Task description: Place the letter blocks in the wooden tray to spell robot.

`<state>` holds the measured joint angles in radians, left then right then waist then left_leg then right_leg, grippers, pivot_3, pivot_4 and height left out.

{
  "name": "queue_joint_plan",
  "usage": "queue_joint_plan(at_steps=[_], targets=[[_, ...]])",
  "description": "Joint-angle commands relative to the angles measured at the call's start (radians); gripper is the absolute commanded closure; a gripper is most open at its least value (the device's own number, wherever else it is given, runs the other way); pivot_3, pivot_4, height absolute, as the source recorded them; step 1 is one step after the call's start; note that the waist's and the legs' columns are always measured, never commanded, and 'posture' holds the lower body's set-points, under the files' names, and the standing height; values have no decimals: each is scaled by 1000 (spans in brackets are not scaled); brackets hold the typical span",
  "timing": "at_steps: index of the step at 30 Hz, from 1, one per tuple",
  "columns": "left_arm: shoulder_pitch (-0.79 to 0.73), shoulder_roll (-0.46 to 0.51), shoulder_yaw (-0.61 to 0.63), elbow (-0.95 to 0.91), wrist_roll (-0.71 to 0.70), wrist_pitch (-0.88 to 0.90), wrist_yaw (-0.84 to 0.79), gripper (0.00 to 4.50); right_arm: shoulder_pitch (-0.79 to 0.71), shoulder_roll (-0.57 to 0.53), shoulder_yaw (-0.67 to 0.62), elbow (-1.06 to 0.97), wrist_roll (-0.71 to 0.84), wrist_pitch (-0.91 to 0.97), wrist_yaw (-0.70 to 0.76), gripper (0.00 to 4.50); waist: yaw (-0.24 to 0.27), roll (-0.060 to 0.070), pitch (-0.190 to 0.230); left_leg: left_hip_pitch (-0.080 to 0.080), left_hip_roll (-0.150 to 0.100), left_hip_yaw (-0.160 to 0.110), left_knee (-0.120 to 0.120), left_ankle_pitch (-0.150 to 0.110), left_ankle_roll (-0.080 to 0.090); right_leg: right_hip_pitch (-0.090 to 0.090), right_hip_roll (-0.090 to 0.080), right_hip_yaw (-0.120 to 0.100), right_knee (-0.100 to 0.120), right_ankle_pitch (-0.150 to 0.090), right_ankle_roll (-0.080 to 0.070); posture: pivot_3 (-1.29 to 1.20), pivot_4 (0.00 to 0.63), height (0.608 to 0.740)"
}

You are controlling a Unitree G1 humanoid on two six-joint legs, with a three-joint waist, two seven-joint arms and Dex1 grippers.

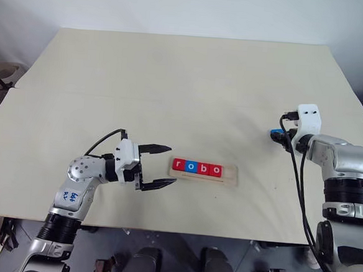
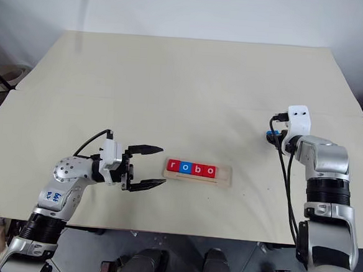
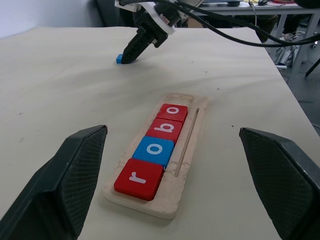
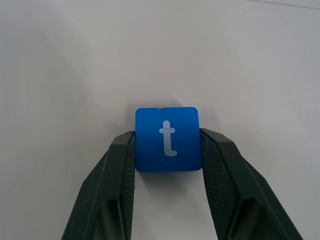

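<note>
Blue t block (image 4: pixel 167 138) sat pinched between my right gripper (image 4: pixel 168 150) fingers, for the tray's (image 3: pixel 181 175) last slot; left gripper (image 1: pixel 160 167) spread, idle.

Five letter blocks are counted in all: four are seated in a row in the single wooden tray (image 1: pixel 230 177), reading r (image 3: pixel 139 177), o (image 3: pixel 154 149), b (image 3: pixel 165 129), o (image 3: pixel 173 112), and one, the t block (image 4: pixel 167 138), is held apart in the right gripper. By colour, three red blocks and two blue blocks are tallied. Two grippers are counted, the left gripper (image 1: pixel 165 166) and the right gripper (image 3: pixel 129 56), each with two black fingers.
</note>
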<state>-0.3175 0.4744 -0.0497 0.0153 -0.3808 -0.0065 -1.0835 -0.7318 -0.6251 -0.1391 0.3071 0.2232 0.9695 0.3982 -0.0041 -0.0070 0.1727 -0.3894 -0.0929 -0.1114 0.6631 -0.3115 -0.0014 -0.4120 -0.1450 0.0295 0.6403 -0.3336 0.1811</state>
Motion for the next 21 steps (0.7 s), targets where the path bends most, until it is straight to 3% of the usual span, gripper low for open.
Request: queue_joint_plan(at_steps=[1,5,11,18,19,21], targets=[[-12,3,5,-24,-17,1,-11,0,72,-27,-76,-249,57,154,-6,3029,2,0,0,0,0,0,0,0,0,0,0,0,1,0,0,0,150,740],[-18,-6,-11,-9,-20,6,-29,0,199,-18,-163,-518,110,342,-21,3029,3,0,0,-1,0,0,0,0,0,0,0,0,2,0,0,0,150,740],[-67,-28,-25,57,-15,-4,-69,0,345,136,-283,-897,134,617,-91,3029,3,0,0,0,0,-1,0,0,0,0,0,0,1,0,0,0,150,740],[-106,-44,-36,103,-10,-15,-98,0,439,258,-277,-1036,104,645,-158,3029,3,0,0,0,-1,0,0,0,0,-1,0,1,3,0,0,0,150,740],[-112,-44,-35,111,-9,-17,-101,0,439,257,-274,-1038,100,645,-163,2301,3,0,0,0,-1,0,0,0,0,-1,0,1,3,0,0,0,150,740],[-120,-43,-33,123,-9,-21,-107,0,436,247,-275,-1033,104,645,-157,1734,2,0,0,0,-1,-1,0,0,0,-1,0,1,3,0,0,0,150,740]])
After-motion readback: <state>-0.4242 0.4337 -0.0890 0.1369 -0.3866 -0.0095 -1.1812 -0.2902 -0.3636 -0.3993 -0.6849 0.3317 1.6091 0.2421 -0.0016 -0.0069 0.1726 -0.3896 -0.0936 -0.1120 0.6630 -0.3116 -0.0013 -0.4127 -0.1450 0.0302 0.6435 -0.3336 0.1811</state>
